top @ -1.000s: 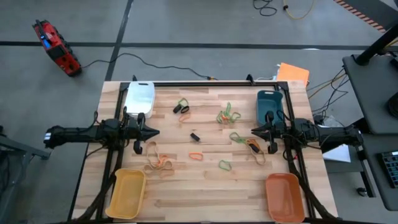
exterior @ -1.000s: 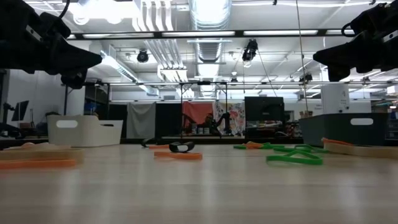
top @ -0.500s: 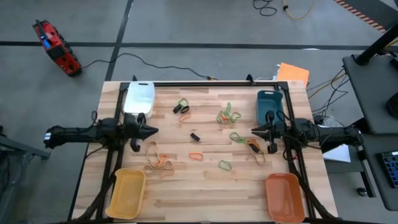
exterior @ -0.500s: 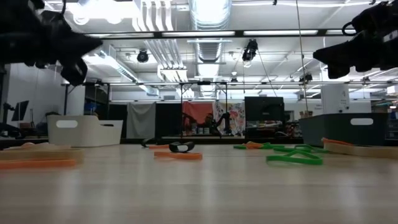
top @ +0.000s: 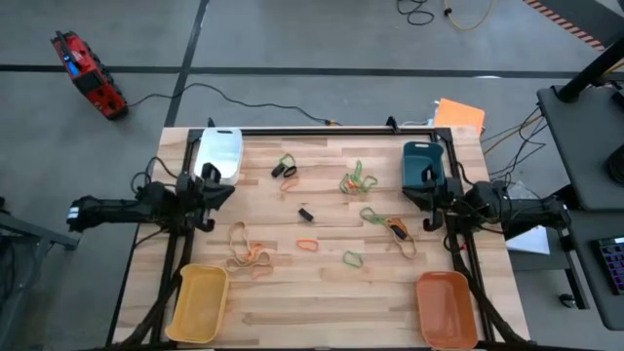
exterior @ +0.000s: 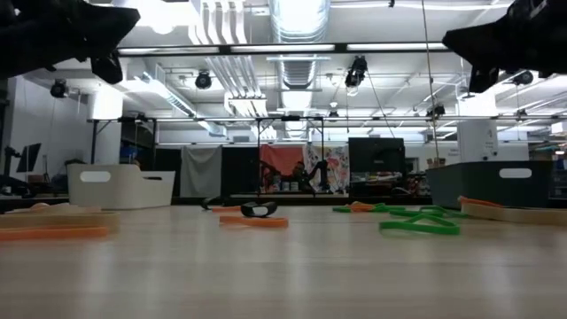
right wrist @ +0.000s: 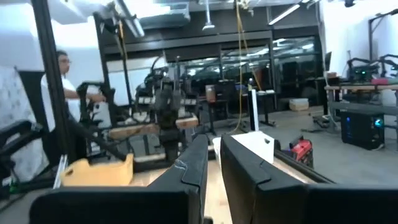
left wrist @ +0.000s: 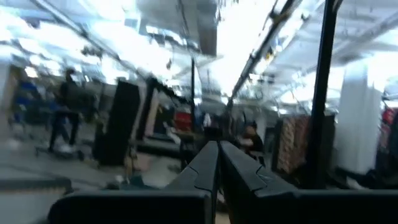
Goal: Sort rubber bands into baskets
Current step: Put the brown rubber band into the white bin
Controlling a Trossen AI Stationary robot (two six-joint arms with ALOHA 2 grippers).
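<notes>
Rubber bands lie loose on the wooden table (top: 292, 312): green and black (top: 285, 168), green and orange (top: 356, 180), a black one (top: 305, 213), an orange one (top: 307, 244), tan ones (top: 249, 258), and a green one (top: 352, 258). The white basket (top: 218, 153) and teal basket (top: 421, 164) stand at the far corners. The yellow basket (top: 200, 302) and orange basket (top: 447, 307) stand at the near corners. My left gripper (left wrist: 217, 163) is shut and empty, raised at the table's left side. My right gripper (right wrist: 214, 158), raised at the right side, shows only a thin slit between its fingers, nothing in it.
A black frame rail (top: 322, 131) runs along the table's far edge. A person (right wrist: 62, 81) stands in the room beyond the table. An orange sheet (top: 458, 114) lies past the far right corner.
Both grippers have risen and tipped their fingers upward. In the low view they have climbed toward the picture's top. In the high view their fingertips have shifted slightly toward the table's far edge. The rubber bands and baskets have stayed where they were.
</notes>
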